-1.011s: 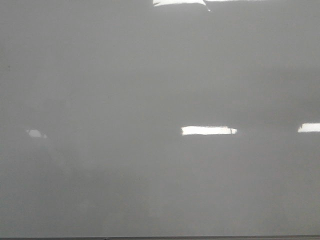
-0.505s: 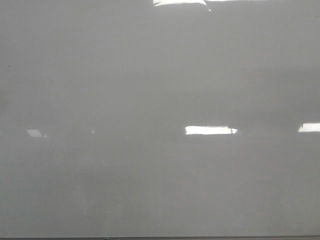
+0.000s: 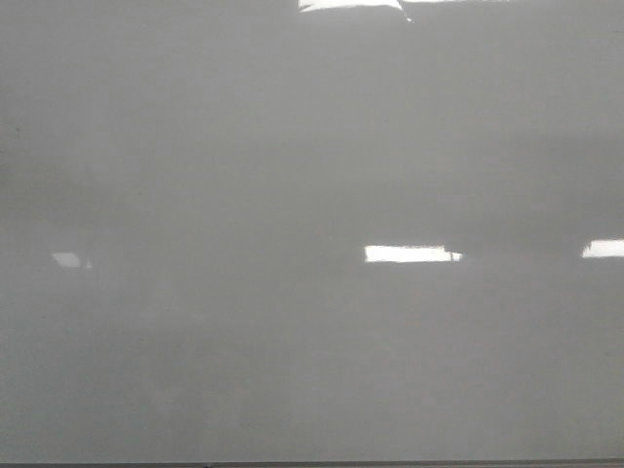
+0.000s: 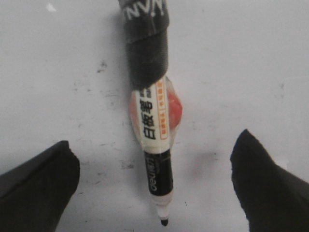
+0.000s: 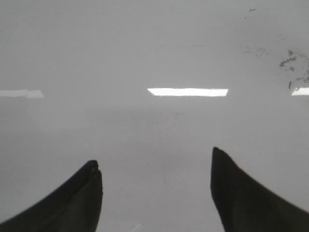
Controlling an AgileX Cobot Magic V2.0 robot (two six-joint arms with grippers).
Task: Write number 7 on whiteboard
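Note:
The whiteboard (image 3: 292, 175) fills the front view, pale grey and glossy, with bright light reflections; no number 7 shows on it in any view. Neither gripper shows in the front view. In the left wrist view a black-and-white marker (image 4: 153, 145) is seen against the board (image 4: 251, 58), its bare black tip (image 4: 164, 222) uncapped and dark wrapping on its other end. My left gripper (image 4: 154, 137) is open, its fingers wide apart on either side of the marker and not touching it. My right gripper (image 5: 154, 155) is open and empty over the bare board (image 5: 154, 53).
The board's thin dark edge (image 3: 312, 465) runs along the bottom of the front view. Dark ink smudges (image 5: 292, 63) mark the board in the right wrist view, and small specks (image 4: 101, 65) mark it near the marker.
Only the light reflections on the board have shifted slightly in the front view. No writing has appeared.

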